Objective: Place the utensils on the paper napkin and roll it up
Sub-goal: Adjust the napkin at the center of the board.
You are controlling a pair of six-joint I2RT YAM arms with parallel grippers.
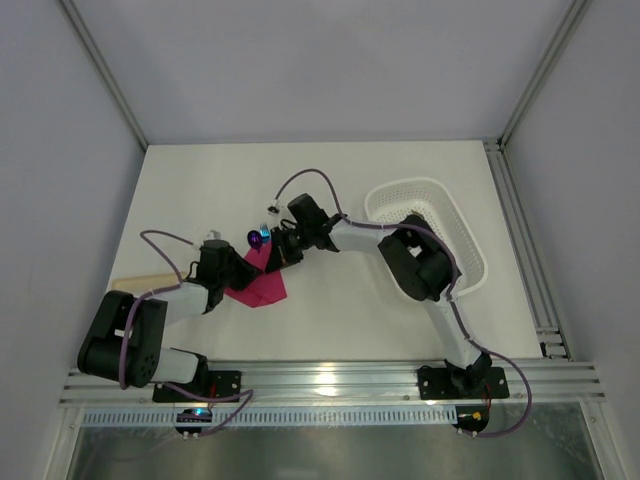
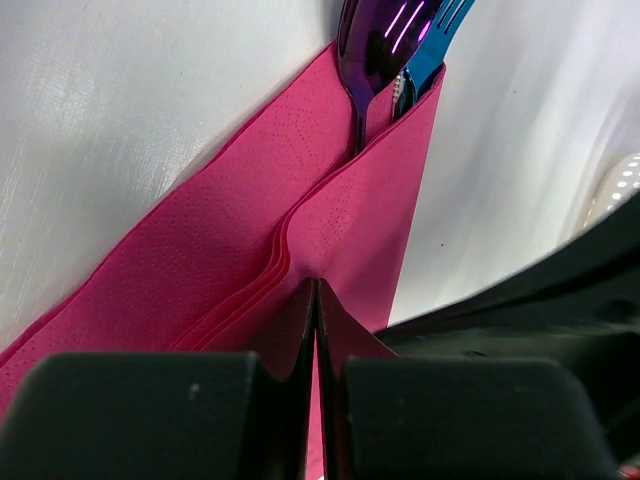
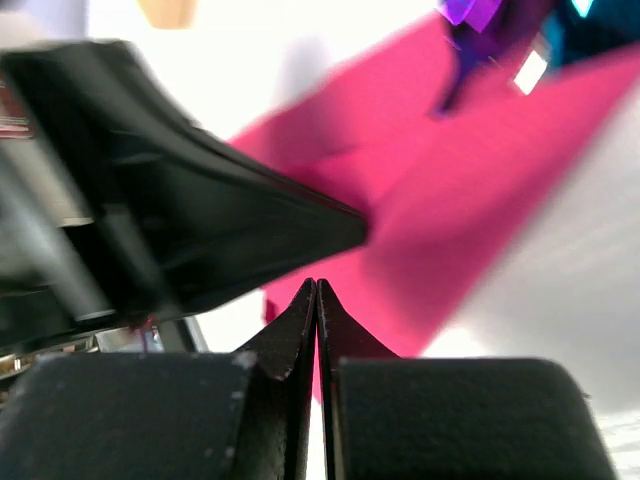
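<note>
Setting: white table (image 1: pixel 330 330) inside a grey-walled enclosure, with an aluminium rail (image 1: pixel 330 380) along the near edge where both arm bases are bolted.
Left gripper (image 2: pixel 316 290): jaws pressed together, only a thin seam between them. The tips sit right at the folded edge of the paper napkin (image 2: pixel 200 250); whether any paper is caught in the seam cannot be told.
Right gripper (image 3: pixel 317 288): jaws likewise together, tips low over a corner of the pink sheet. Its view is blurred, so contact with the paper is unclear. The other arm's dark finger reaches in from the left of that view, close by.
Napkin: magenta, folded over on itself into several layers, lying flat on the table left of centre, between the two grippers.
Utensils (image 2: pixel 370 50): tucked inside the fold. A glossy purple spoon head and tines with a blue sheen stick out past the far end of the paper; the handles are hidden under the top layer.
Beige stick (image 1: pixel 140 283): flat on the table beside the left arm, apart from the napkin.
Basket (image 1: pixel 405 200): white, perforated, on the right side of the table, partly covered by the right arm.
</note>
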